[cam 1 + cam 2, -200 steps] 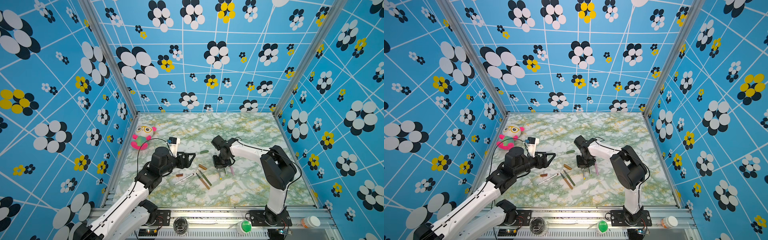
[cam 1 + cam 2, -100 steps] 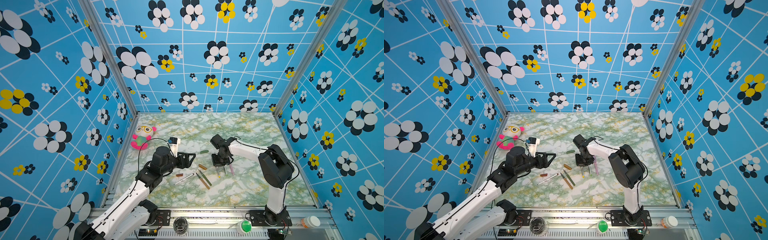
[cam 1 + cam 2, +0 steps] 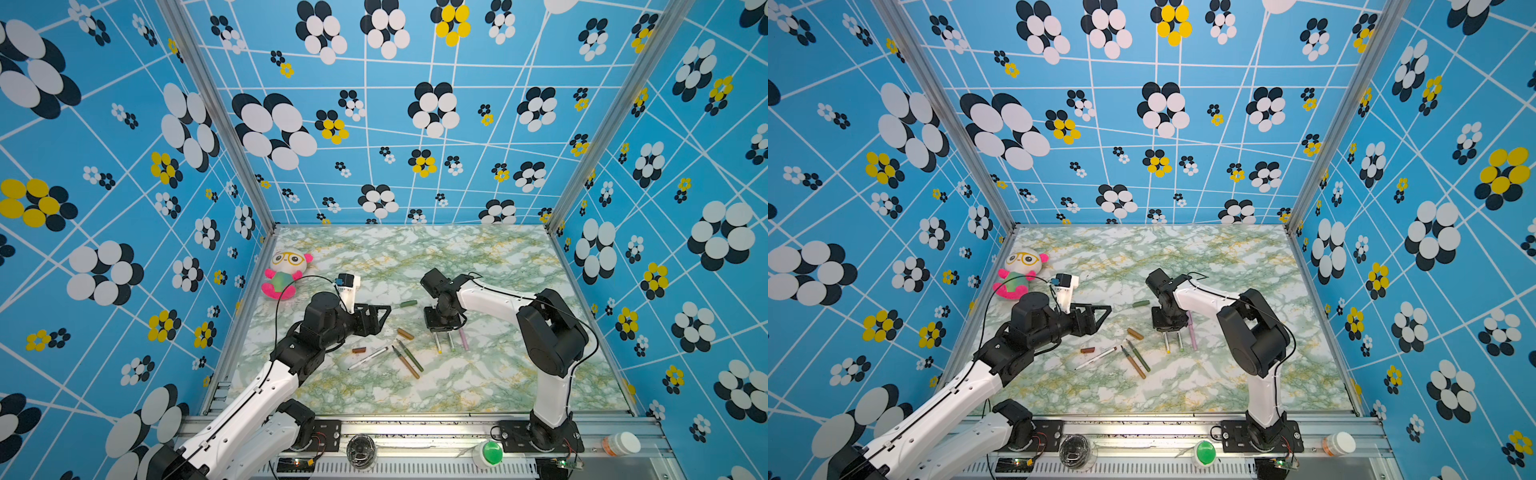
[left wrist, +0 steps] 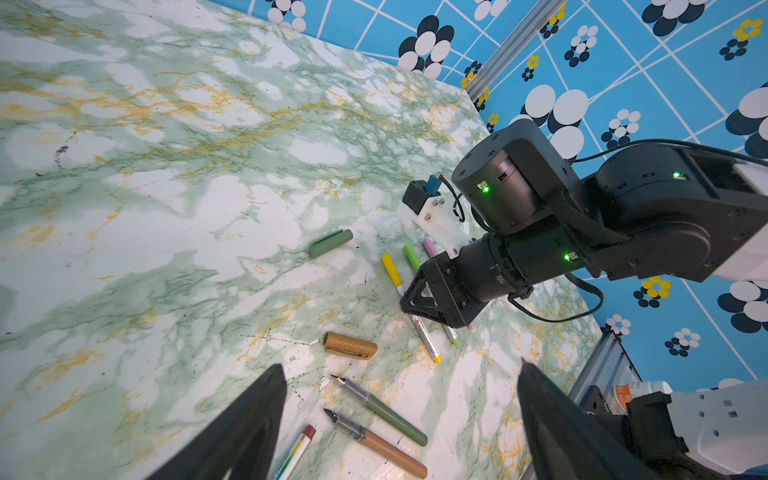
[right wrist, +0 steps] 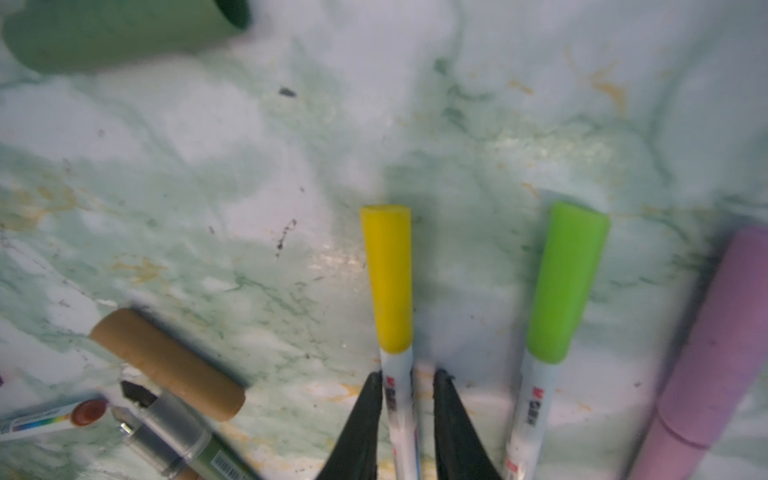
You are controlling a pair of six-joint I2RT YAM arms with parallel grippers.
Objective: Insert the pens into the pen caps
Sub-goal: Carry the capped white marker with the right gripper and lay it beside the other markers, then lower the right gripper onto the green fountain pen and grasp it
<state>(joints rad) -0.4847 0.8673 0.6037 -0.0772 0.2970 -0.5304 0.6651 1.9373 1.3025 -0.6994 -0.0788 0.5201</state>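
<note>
- The right gripper (image 5: 409, 374) is sitting slightly apart around the white plastic pen with yellow cap (image 5: 390, 299), mid marble table (image 3: 415, 266). It is likely finished, as the pen is capped.
- The left gripper (image 4: 401, 365) is hanging wide apart, empty, near the uncapped dark-green plastic pen (image 4: 386, 413).

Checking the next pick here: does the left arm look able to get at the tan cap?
Probably yes. The left tool is open, and the tan cap lies uncovered on the table just ahead of it; the right tool is nearer.

tan pen (image 3: 1134, 363) beside dark-green pen (image 3: 1139, 357)
</note>
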